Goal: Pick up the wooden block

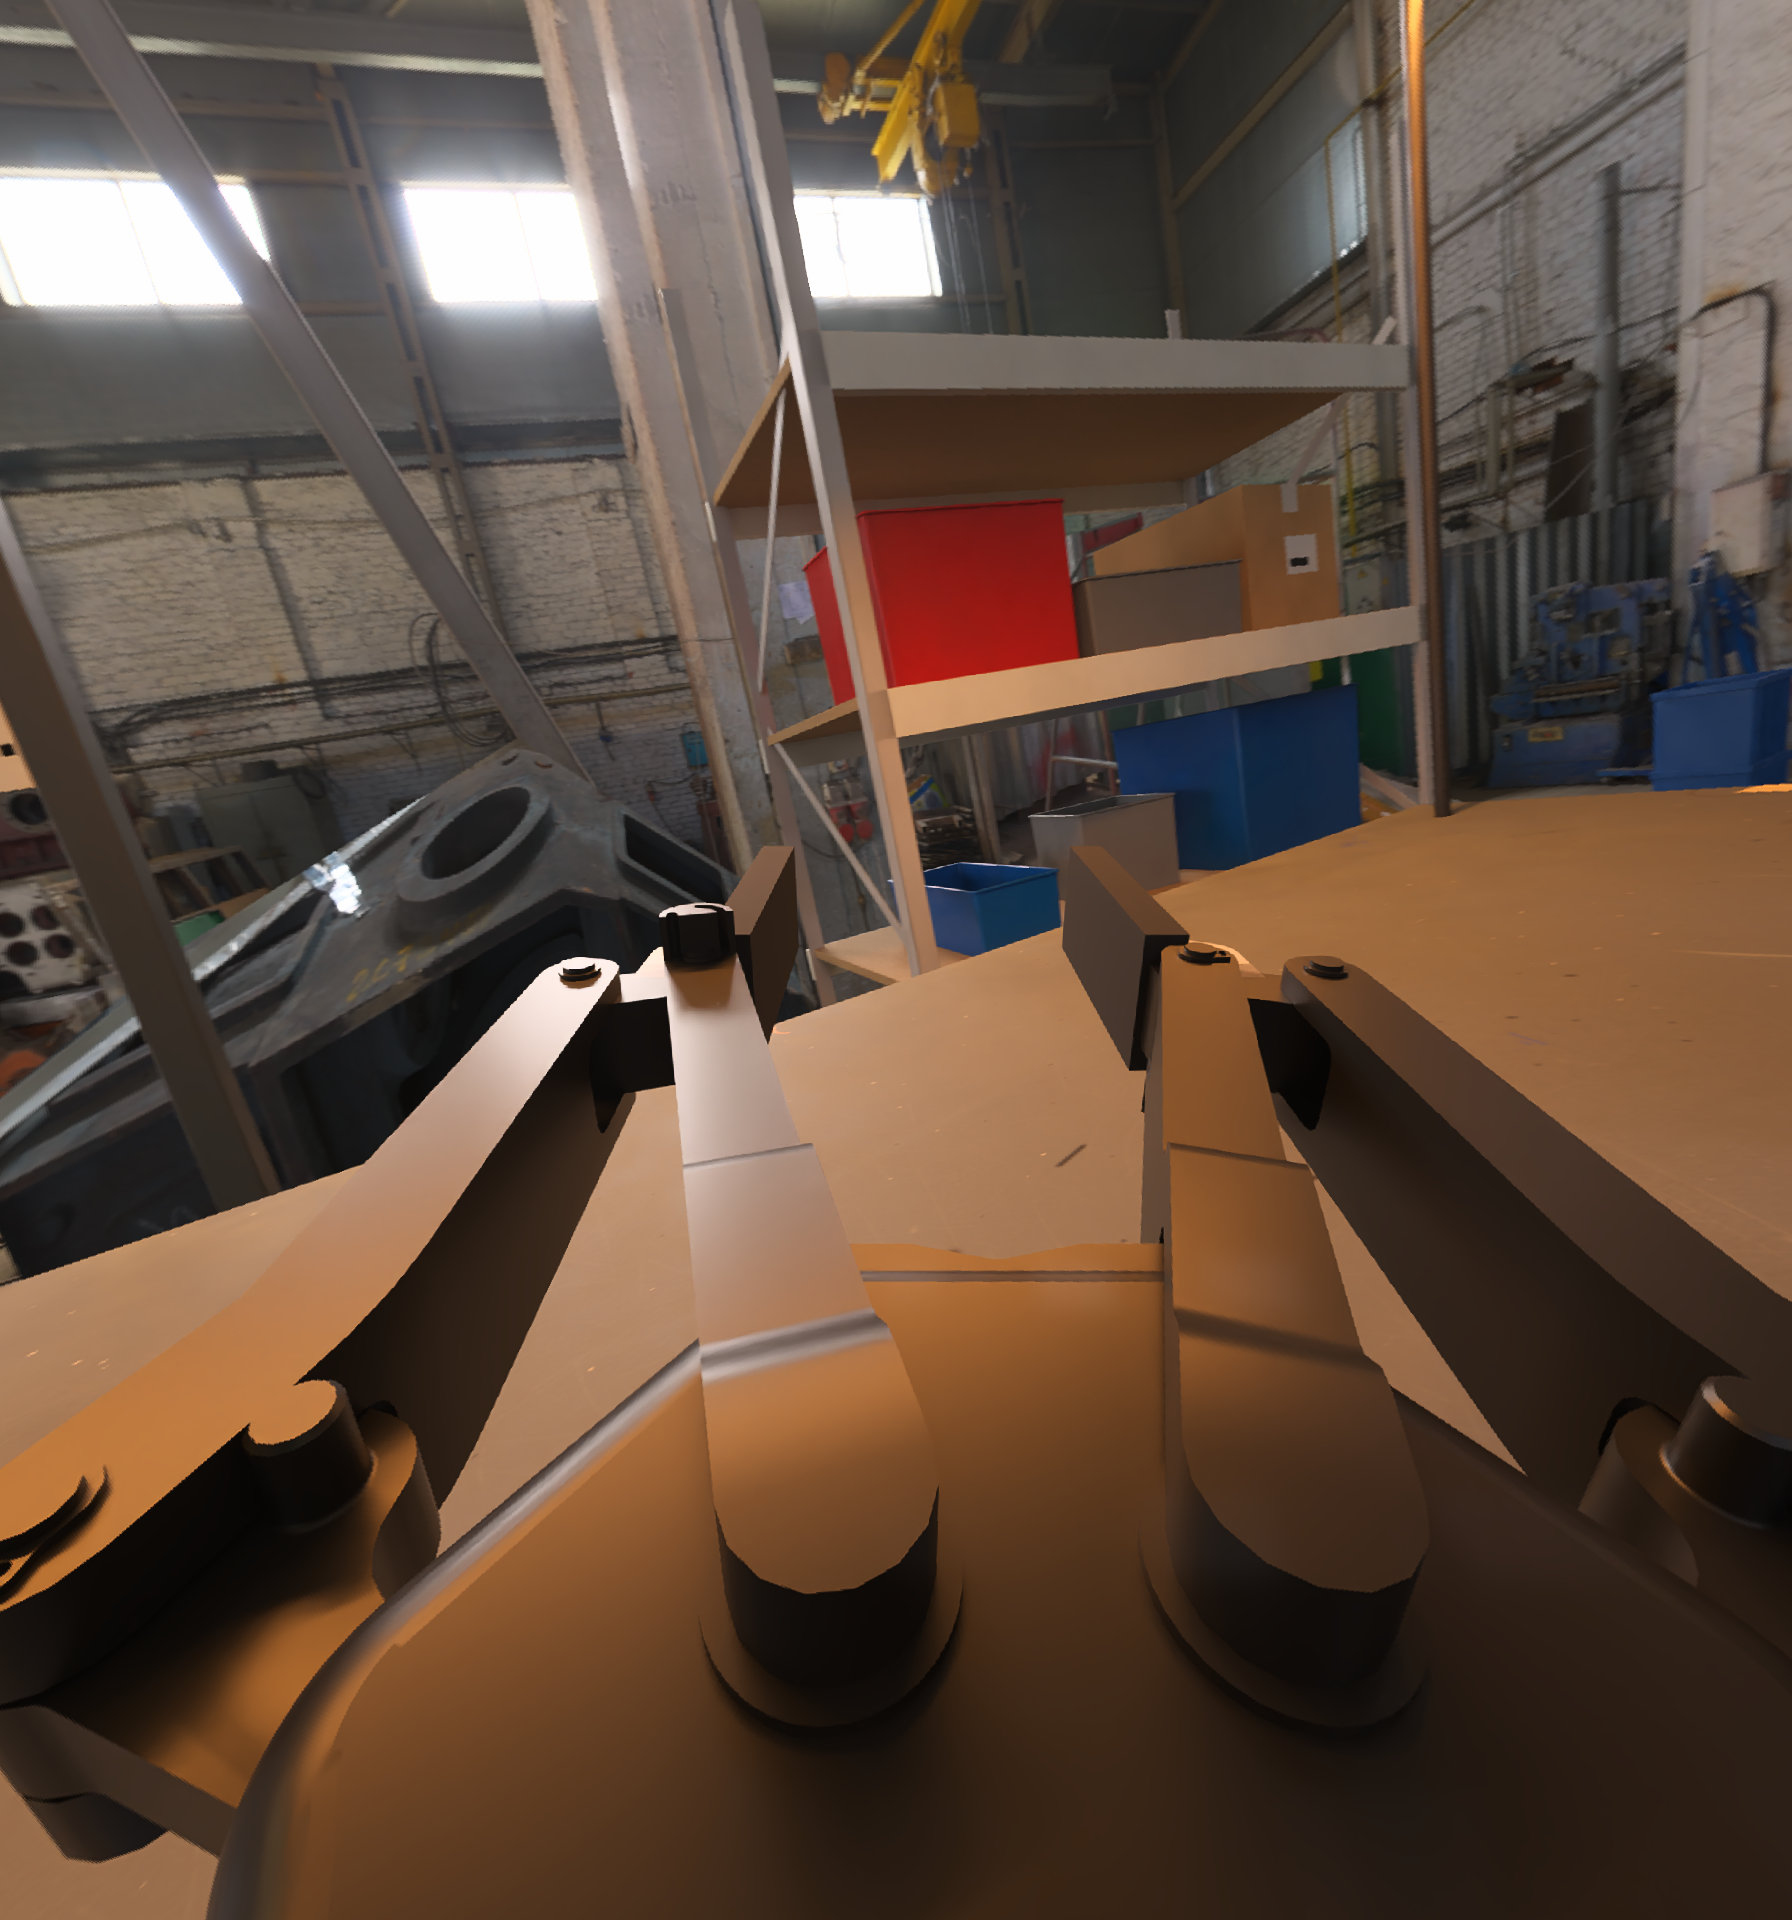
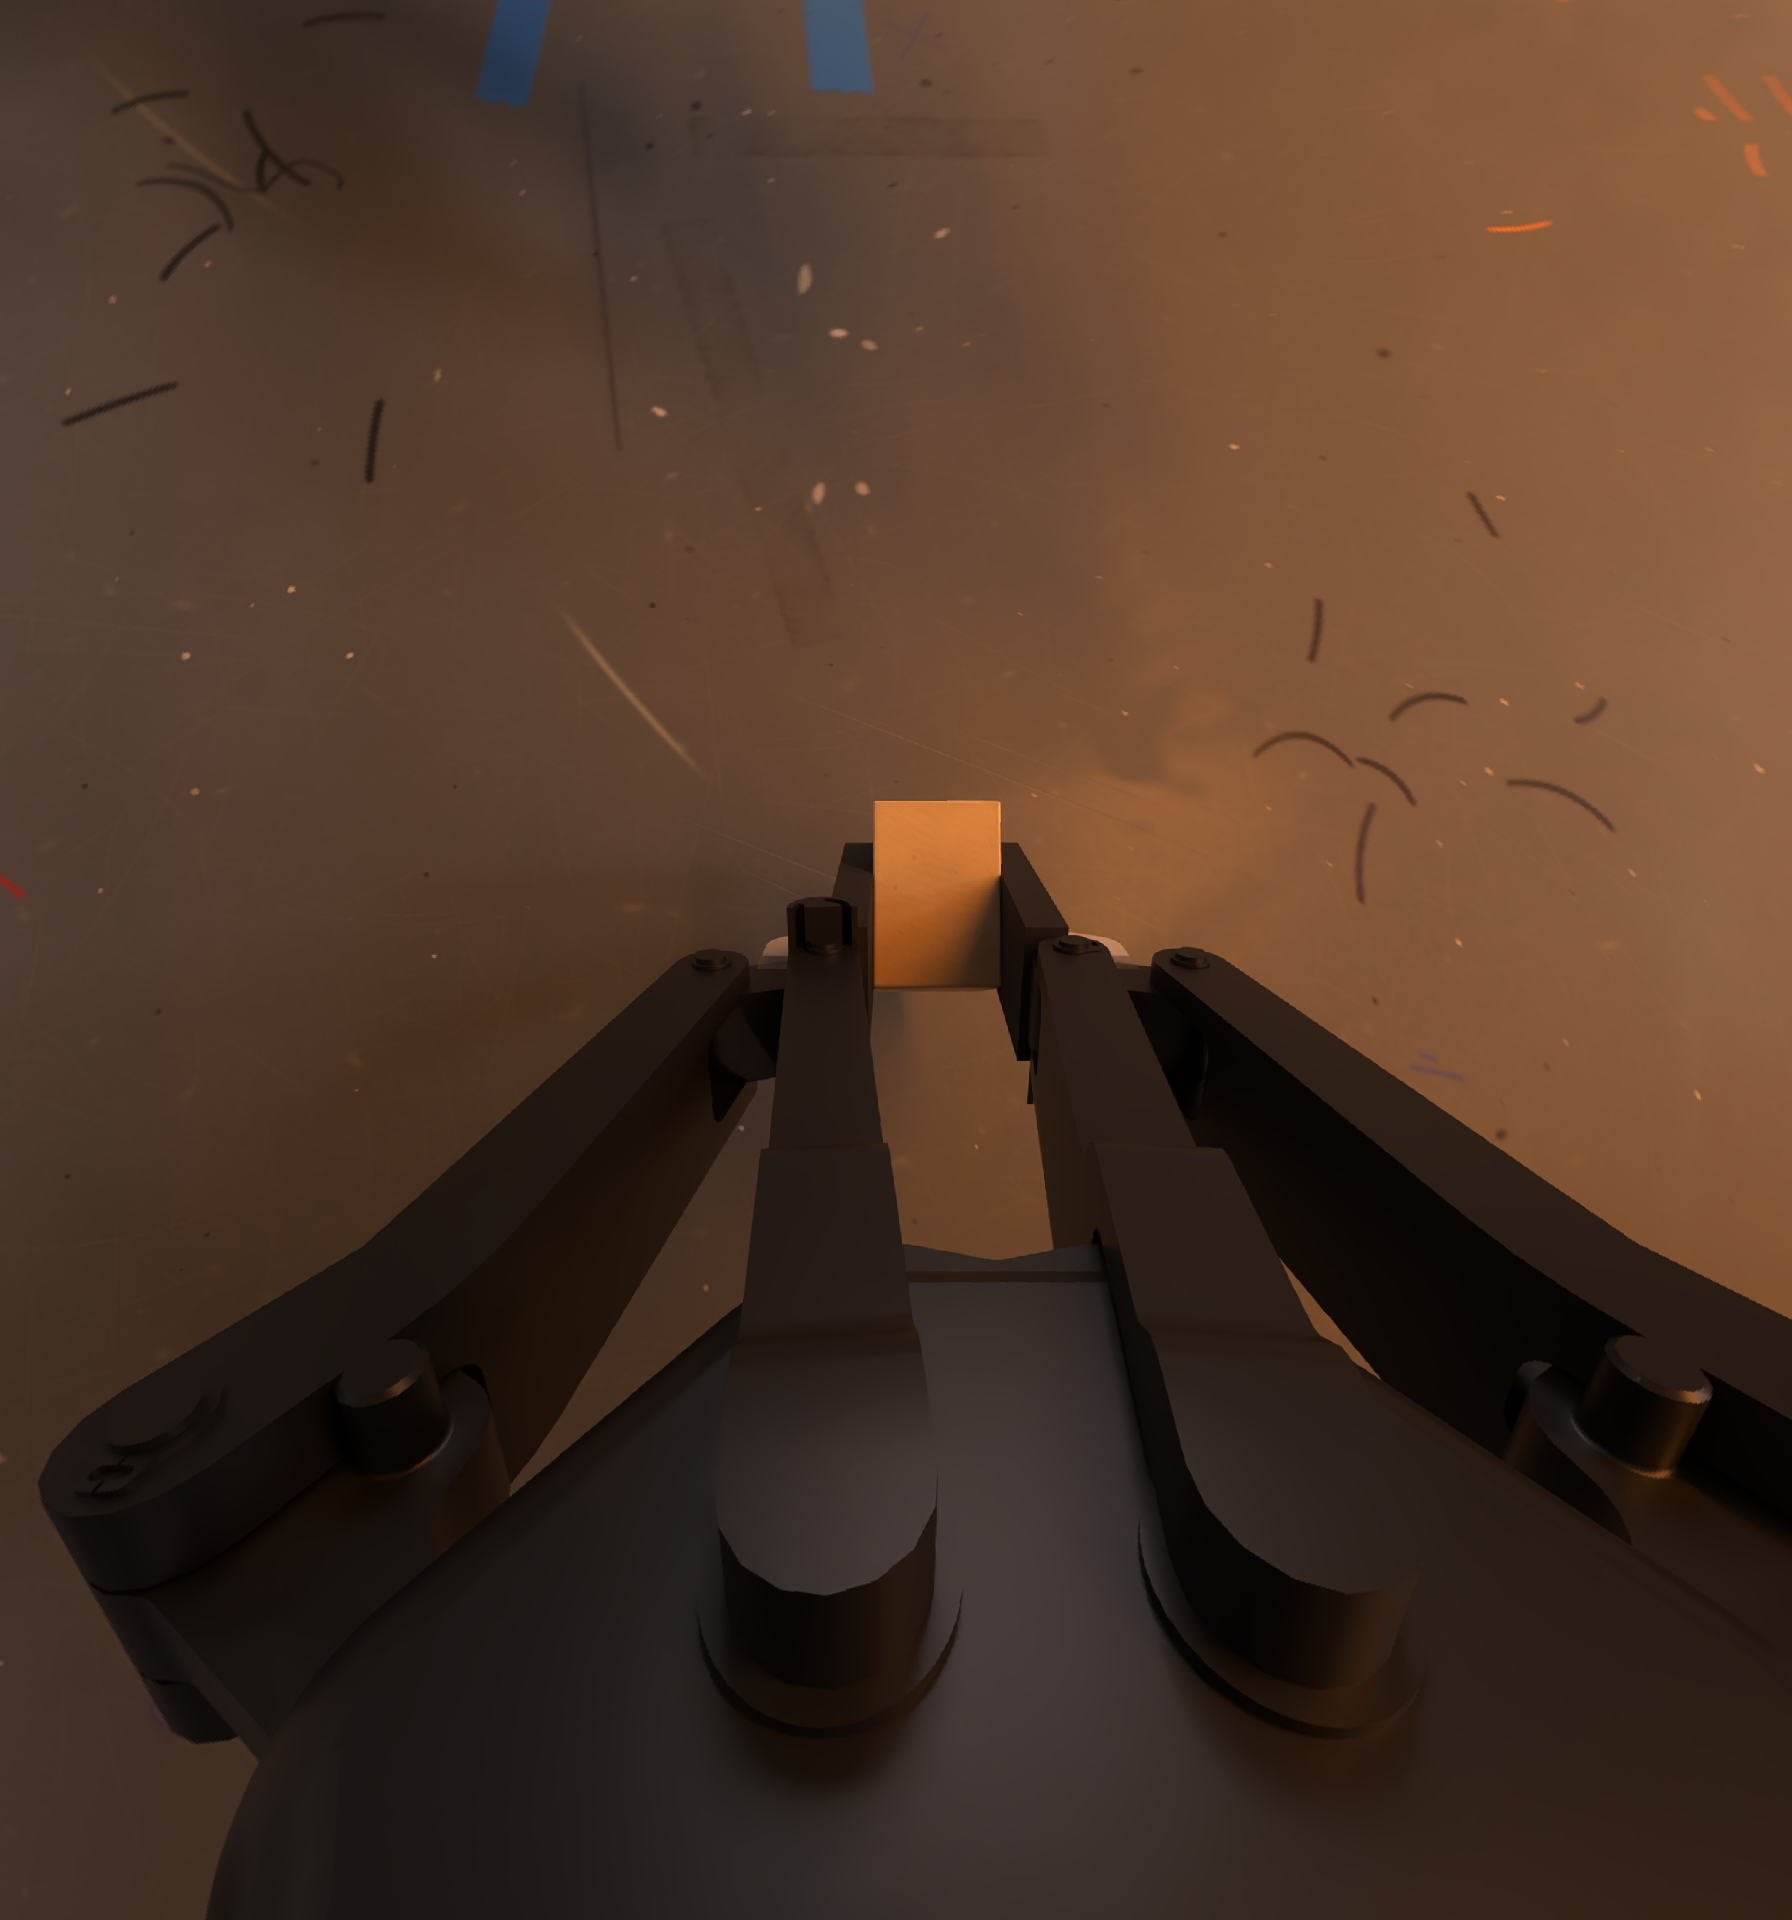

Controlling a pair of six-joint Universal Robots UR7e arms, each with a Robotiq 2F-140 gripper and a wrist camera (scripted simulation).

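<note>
In the right wrist view a light wooden block point(image 2: 936, 894) sits between the two dark fingers of my right gripper point(image 2: 936, 914). Both pads press against its sides, so the gripper is shut on it. The scratched brown table point(image 2: 456, 623) lies below it; I cannot tell whether the block touches the surface. In the left wrist view my left gripper point(image 1: 928, 935) is open and empty, its pads wide apart, hovering over the brown table point(image 1: 1494, 987) near its edge. The block does not show in that view.
Beyond the table edge in the left wrist view stands a metal shelf rack point(image 1: 1079, 675) with a red bin point(image 1: 959, 592), cardboard boxes point(image 1: 1235, 566) and blue bins point(image 1: 1245, 769). A large dark machine part point(image 1: 435, 935) lies to the left. Blue tape strips point(image 2: 838, 47) mark the far table.
</note>
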